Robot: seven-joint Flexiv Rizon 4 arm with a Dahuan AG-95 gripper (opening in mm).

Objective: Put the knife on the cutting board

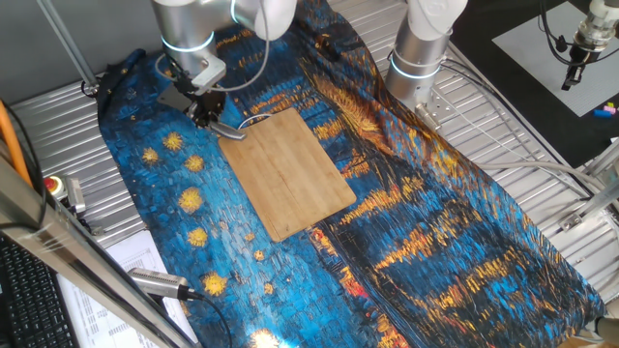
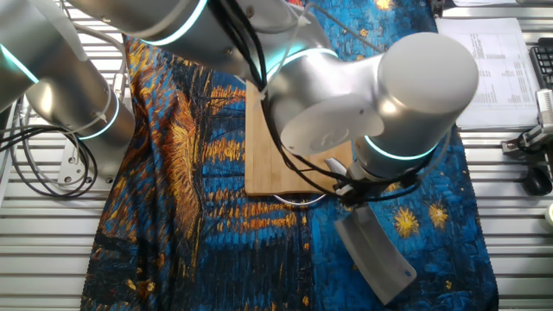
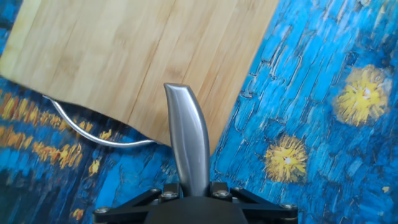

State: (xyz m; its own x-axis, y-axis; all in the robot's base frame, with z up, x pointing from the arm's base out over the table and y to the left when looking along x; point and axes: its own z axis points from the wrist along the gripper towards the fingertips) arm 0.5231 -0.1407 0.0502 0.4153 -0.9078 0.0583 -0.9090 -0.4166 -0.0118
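1. The hand (image 3: 194, 186) was seen closed on the knife (image 2: 373, 255), gripped at its silvery handle, low beside the wire-loop end of the cutting board (image 1: 290, 171).
2. The knife's handle was pointed over the board's corner, its blade held away from the board.
3. The surface was covered by a blue-and-gold patterned cloth (image 1: 464, 242).

The light is bright and even, and it seems to come from above. Shadows are soft and short. The arm (image 2: 380, 95) shows mild glare on its silver shell. In the hand view the knife (image 3: 188, 140) handle reflects light, and the bottom edge is slightly blurred.
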